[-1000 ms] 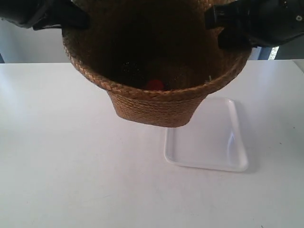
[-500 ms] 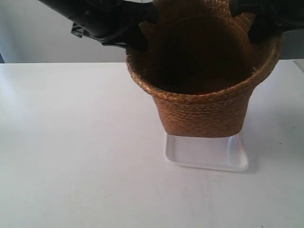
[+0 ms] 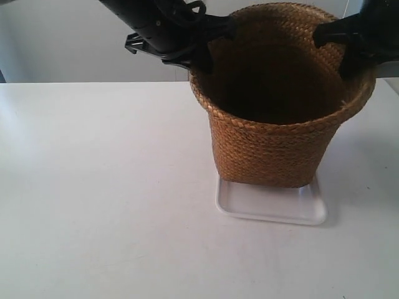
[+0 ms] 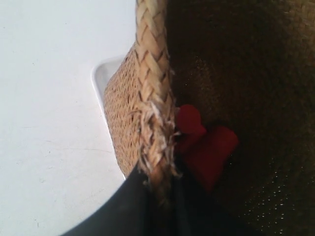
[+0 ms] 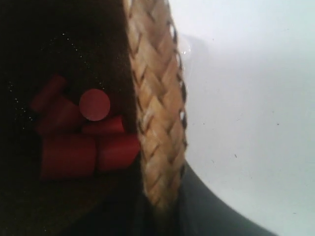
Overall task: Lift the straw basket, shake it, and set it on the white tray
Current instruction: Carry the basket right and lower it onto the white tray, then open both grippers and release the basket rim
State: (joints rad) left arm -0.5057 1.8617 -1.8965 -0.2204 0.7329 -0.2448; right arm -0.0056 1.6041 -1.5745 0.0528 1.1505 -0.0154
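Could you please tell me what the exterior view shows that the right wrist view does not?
Only the exterior: the whole straw basket over the white tray, plus the arm at the exterior view's left and the arm at its right. Only the right wrist: red pieces at the basket's dark bottom. Both: the braided rim and the white table.

Basket (image 3: pixel 269 149): brown woven straw, tapered, with a flared braided rim and a dark interior. It stands upright, mouth up. Its base sits over the far part of the tray (image 3: pixel 268 212), seemingly resting on it, though contact is not clear.
Tray: white, shallow, rounded corners, lying flat, near edge showing below the basket.
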